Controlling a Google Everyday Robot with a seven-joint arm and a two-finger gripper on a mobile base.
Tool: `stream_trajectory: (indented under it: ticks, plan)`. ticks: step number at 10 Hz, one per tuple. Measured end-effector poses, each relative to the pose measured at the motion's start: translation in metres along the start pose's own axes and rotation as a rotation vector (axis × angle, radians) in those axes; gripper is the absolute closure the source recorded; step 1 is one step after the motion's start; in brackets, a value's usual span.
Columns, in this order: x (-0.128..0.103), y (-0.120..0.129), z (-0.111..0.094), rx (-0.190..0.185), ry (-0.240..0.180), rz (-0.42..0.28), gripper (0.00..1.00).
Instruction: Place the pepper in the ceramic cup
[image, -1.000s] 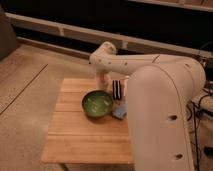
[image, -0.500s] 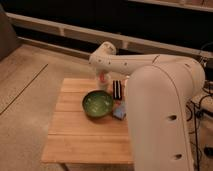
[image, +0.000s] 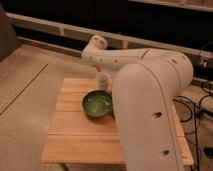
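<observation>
Hovering hand (image: 98, 67) over smooth cylindrical ceramic cup (image: 103, 80), glossy round green bowl (image: 98, 104)

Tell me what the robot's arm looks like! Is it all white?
Mostly, yes. The arm is a fat, smooth, creamy-white tube with rounded joints, like a big bent sausage, and small dark dots on its side. The gripper sits at its far end over the wooden table, too hidden to describe. No markings show.

Smooth, rounded off-white arm (image: 150, 105); end effector (image: 98, 67) hidden beneath its far end.
</observation>
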Motion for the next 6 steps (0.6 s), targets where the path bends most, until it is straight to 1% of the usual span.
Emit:
stream_trajectory:
  ticks: [2,6]
  plan:
    - [0.009,-0.001,0.008,0.002,0.008,0.016,1.0]
    - [0.03,-0.011,0.026,0.01,0.038,0.054,1.0]
